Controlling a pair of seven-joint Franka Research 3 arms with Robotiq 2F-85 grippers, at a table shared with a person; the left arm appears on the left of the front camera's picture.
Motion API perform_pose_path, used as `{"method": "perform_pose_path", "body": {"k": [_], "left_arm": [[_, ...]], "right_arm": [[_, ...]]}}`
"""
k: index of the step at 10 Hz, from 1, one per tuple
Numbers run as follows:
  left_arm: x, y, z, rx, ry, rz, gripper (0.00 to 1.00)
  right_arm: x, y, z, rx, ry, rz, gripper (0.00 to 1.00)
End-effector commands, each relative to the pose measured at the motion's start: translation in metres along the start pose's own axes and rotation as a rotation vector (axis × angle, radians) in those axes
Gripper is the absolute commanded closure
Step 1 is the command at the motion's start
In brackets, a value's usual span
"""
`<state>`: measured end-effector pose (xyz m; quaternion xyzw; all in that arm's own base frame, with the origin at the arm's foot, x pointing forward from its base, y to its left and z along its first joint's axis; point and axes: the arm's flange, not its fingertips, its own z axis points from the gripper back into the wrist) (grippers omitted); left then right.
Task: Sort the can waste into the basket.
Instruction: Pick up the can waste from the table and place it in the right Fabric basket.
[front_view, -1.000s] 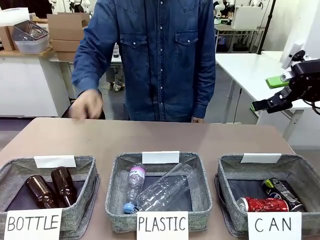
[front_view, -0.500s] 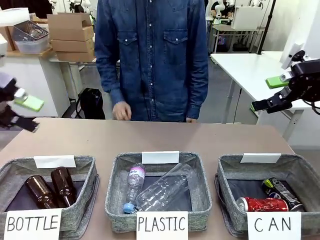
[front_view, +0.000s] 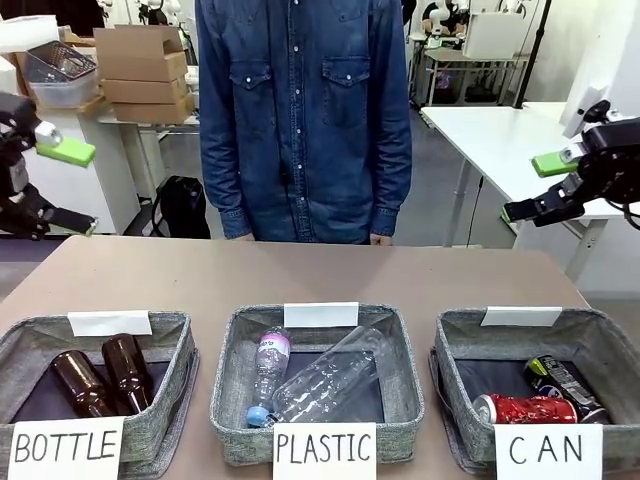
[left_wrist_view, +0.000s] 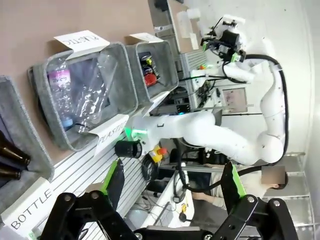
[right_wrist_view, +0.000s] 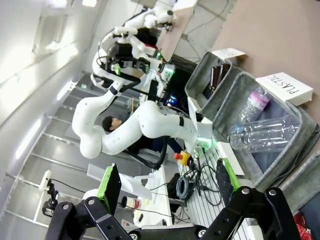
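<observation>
Two small metal drink cans lie on their sides in the grey felt rectangular basket (front_view: 455, 385) with the white paper sign reading CAN, at the counter's right front corner. The red can with silver ends (front_view: 527, 409) lies along the basket's near wall; the black can with silver and yellow-green marks (front_view: 565, 385) lies just behind it, angled toward the right wall. The back left part of that basket's dark lining is bare.

Three like baskets stand in one row along the near edge, with narrow gaps between them. The middle grey felt basket signed PLASTIC (front_view: 228, 390) holds two clear plastic bottles (front_view: 325, 381), and the left grey felt basket signed BOTTLE (front_view: 170, 390) holds two brown glass bottles (front_view: 100, 375).

Behind the row, the brown counter (front_view: 320, 275) runs open to its far edge, where a person in a blue denim shirt (front_view: 305, 120) stands.

The left tool (front_view: 55, 185) hangs above the counter's left edge, its green-padded fingers spread wide and holding nothing. The right tool (front_view: 535, 185) hangs off the right edge, well above the CAN basket, likewise wide and holding nothing.
</observation>
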<state>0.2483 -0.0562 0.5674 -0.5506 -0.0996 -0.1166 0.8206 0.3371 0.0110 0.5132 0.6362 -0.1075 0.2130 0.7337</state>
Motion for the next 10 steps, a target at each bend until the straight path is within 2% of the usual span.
{"method": "perform_pose_path", "body": {"k": [1, 10], "left_arm": [[-0.0013, -0.0009, -0.0004, 0.035, 0.016, -0.043, 0.00], [-0.0013, -0.0009, -0.0004, 0.035, 0.016, -0.043, 0.00]], "right_arm": [[-0.0005, -0.0001, 0.0026, 0.002, 0.010, 0.020, 0.00], [-0.0005, -0.0001, 0.0026, 0.002, 0.010, 0.020, 0.00]]}}
